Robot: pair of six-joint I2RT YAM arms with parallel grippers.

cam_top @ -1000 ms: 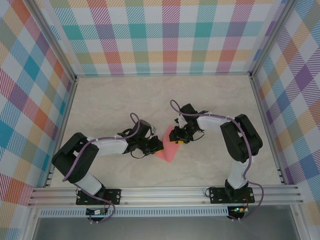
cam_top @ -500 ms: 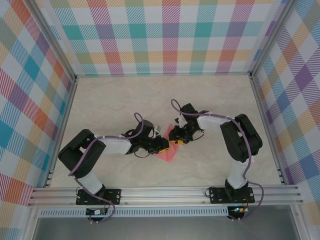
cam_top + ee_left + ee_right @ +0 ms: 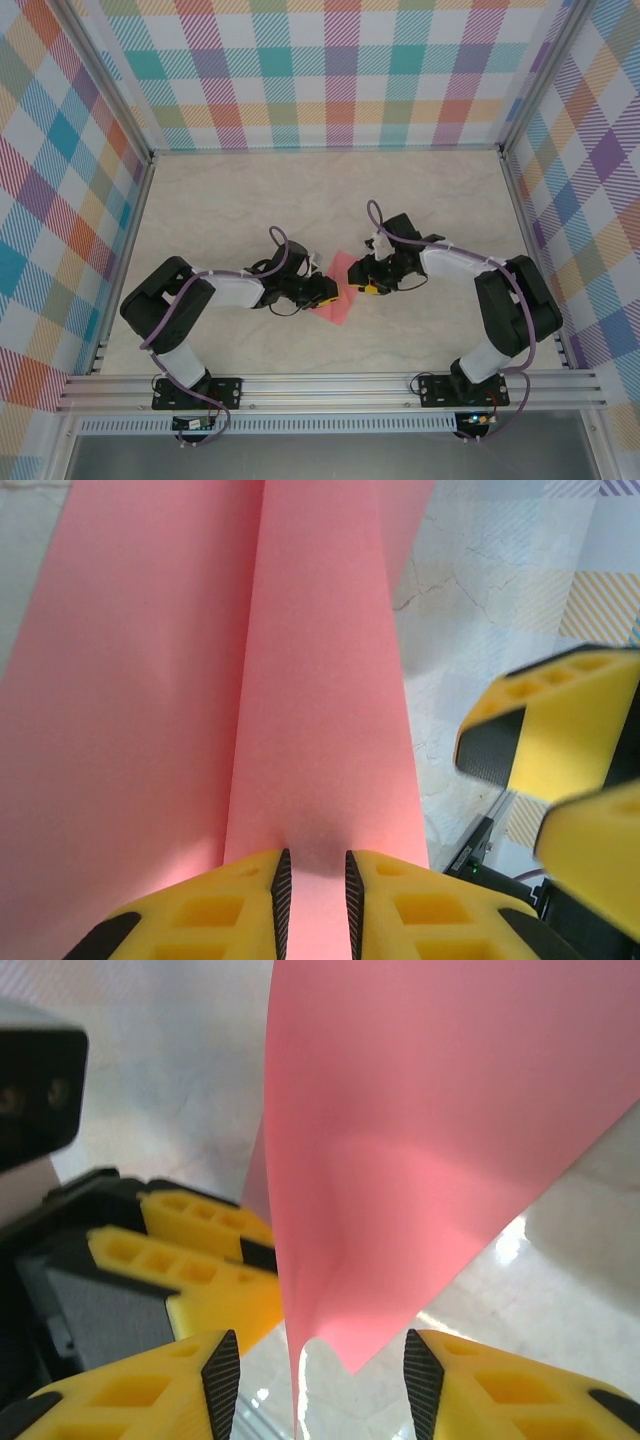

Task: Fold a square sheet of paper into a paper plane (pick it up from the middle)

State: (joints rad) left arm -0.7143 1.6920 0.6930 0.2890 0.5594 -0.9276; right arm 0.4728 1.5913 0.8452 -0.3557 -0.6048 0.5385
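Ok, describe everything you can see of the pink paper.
The pink paper is thin, plain, matte salmon, folded along lengthwise creases into layers. It sits mid-table between the two arms. The jaws of the left gripper are parted over the folded surface, and a pointed corner hangs between the open jaws of the right gripper, apparently untouched.

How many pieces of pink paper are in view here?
1. The pink paper lies mid-table between the grippers: its folded layer is under the parted fingertips of the left gripper, and one corner sits inside the open right gripper. A second sheet underneath cannot be ruled out.
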